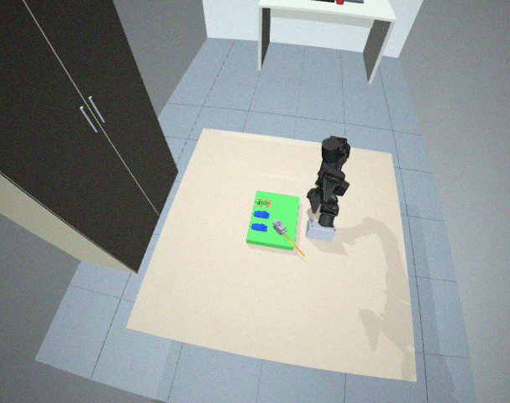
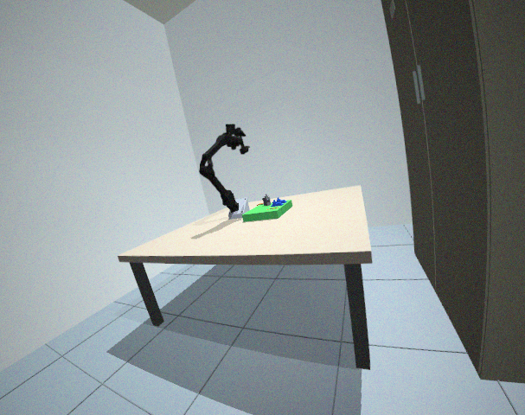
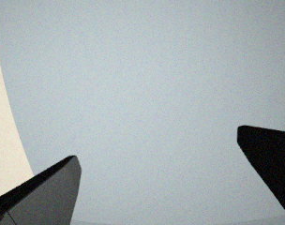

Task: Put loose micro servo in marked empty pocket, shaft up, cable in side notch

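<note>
The loose grey micro servo [image 1: 279,227] [image 2: 265,201] rests on the green deck [image 1: 285,206] [image 2: 259,215], turned at an angle to the blue servos. Its shaft seems to point up, though it is small in view. Its orange cable [image 1: 294,244] runs past the deck's edge over the table. The marked empty pocket [image 1: 264,202], outlined in orange and red, is in a corner of the deck, in line with two seated blue servos [image 1: 261,214] [image 1: 259,227]. My gripper [image 2: 246,141] [image 3: 159,150] is open and empty, high above the table and away from the servo.
The arm's pale base block [image 1: 320,232] [image 2: 239,208] stands beside the deck. The wooden table [image 1: 211,277] [image 2: 316,236] carries both. A dark cabinet [image 1: 72,130] [image 2: 450,178] stands beyond the table's side. A white desk [image 1: 324,13] stands farther off.
</note>
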### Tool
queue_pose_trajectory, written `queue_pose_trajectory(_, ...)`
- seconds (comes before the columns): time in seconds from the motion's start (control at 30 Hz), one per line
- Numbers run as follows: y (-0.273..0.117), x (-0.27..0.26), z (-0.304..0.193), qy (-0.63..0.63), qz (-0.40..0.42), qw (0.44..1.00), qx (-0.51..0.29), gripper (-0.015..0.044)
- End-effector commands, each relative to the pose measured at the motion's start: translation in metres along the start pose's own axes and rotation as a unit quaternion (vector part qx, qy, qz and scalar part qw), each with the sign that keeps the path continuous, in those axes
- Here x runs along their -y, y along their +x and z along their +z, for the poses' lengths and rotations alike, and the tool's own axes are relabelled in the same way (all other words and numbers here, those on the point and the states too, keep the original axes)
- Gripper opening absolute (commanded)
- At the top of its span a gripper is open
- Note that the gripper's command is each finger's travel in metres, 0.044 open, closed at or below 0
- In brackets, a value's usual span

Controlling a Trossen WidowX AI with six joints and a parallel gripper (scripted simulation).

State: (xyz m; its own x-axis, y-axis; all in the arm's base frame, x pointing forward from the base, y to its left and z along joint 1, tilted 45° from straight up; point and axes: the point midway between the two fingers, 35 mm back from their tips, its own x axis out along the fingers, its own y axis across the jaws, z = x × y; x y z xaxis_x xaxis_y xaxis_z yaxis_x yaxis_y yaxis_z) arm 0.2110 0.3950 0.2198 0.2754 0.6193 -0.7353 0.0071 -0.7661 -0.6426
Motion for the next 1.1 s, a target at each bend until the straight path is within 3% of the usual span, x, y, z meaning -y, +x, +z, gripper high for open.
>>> queue_pose_trajectory(0.0,0.015,-0.036,-0.012,0.037,0.065,0.997,-0.013,0.0440)
queue_pose_trajectory(0.5,0.030,-0.162,-0.044,0.154,0.281,0.945,-0.064,0.0440)
queue_pose_trajectory(1.07,0.004,-0.294,-0.055,0.246,0.513,0.815,-0.114,0.0440)
